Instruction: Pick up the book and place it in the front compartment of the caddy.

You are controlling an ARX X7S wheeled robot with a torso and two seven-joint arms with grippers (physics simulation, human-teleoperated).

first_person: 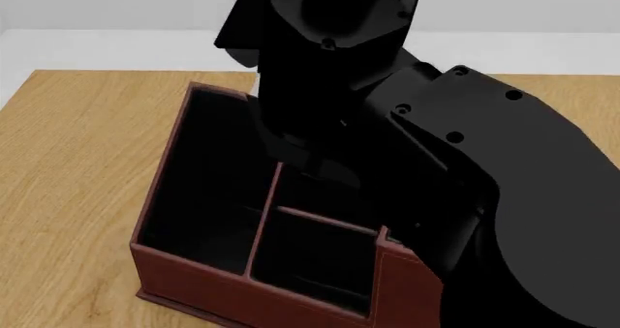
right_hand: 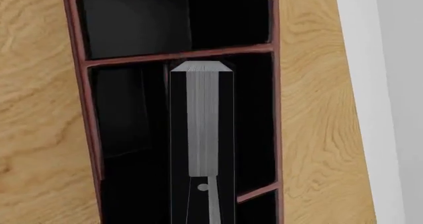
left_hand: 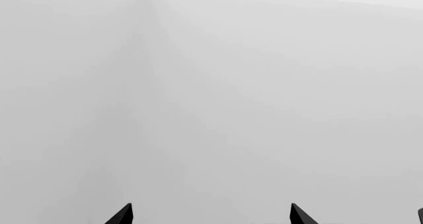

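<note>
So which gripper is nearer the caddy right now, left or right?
Right. The right gripper holds the book above the caddy. The left gripper faces only a blank pale surface, with no caddy in view.

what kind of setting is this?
Likely a simulated desk or tabletop: a bare wood table, a leather-look caddy with a book held over it, and plain pale walls.
</note>
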